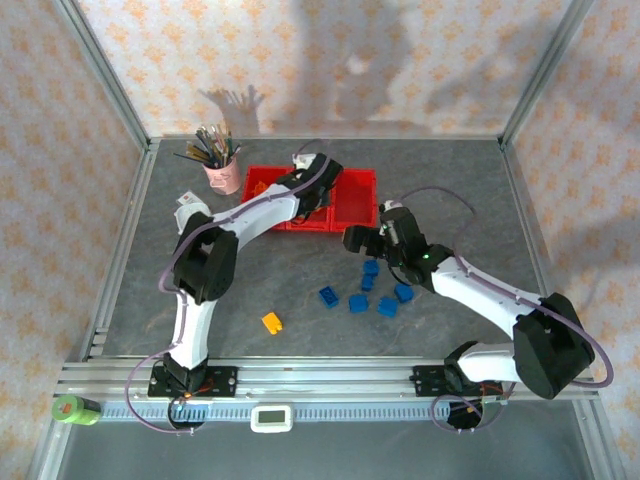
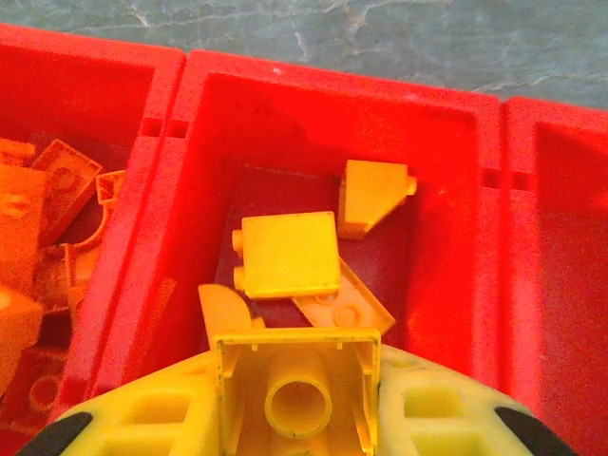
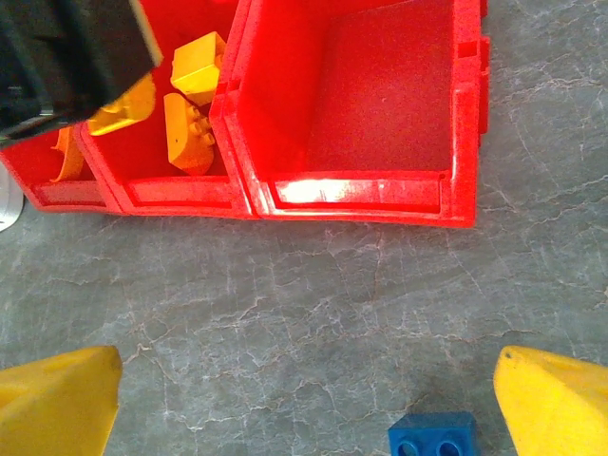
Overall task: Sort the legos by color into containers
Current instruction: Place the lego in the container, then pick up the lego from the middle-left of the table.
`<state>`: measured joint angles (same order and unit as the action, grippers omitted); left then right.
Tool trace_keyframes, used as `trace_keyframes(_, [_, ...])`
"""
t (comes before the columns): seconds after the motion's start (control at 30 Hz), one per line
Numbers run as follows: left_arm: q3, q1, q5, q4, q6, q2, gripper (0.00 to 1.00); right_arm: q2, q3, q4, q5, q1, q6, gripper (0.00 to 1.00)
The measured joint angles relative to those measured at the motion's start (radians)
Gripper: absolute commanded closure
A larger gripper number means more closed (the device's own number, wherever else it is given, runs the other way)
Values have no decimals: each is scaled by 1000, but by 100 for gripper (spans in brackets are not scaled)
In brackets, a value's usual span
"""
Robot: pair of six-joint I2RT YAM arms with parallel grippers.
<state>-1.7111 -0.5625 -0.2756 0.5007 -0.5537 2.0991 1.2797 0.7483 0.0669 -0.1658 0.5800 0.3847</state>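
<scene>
- Three red bins stand joined in a row at 12 o'clock on the counter, one per colour by the look of it: orange pieces lie in the left bin, yellow pieces in the middle bin, and the right bin is bare, probably meant for blue
- Left jaws are clenched on a yellow brick, its hollow underside facing the wrist camera, over the middle bin's 6 o'clock edge, so a release should land it among its own colour
- Right jaws are spread wide and carry nothing, well above the counter; a blue brick lies between them at 5 o'clock, nearer the right-hand finger, untouched
- About six blue bricks cluster at 6 o'clock of the right bin; one amber brick lies apart at their 9 o'clock
</scene>
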Motion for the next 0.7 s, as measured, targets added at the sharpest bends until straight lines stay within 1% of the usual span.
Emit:
trace_keyframes(0.03, [-27, 4, 3, 8, 11, 28, 55, 0, 0, 0, -2, -1, -3, 0])
trace_keyframes(0.07, [-48, 6, 6, 10, 21, 48, 50, 0, 0, 0, -3, -1, -5, 0])
trace_keyframes(0.13, [-78, 8, 9, 12, 39, 71, 45, -1, 0, 0, -5, -1, -12, 0])
trace_keyframes(0.2, [-94, 8, 8, 23, 48, 72, 42, -4, 0, 0, -10, -1, -20, 0])
trace_keyframes(0.3, [-107, 6, 5, 31, 59, 58, 40, -10, 2, 8, -19, -1, -36, 0])
trace_keyframes(0.43, [-74, 6, 6, 57, 58, -9, 38, -10, 21, 33, -37, -1, -58, 0])
trace_keyframes(0.57, [116, -5, 13, 65, 50, -233, 33, -13, 40, 49, -48, 9, -77, 0])
trace_keyframes(0.7, [307, -54, 12, 81, 16, -483, 27, -15, 41, 72, -53, 55, -95, 0])
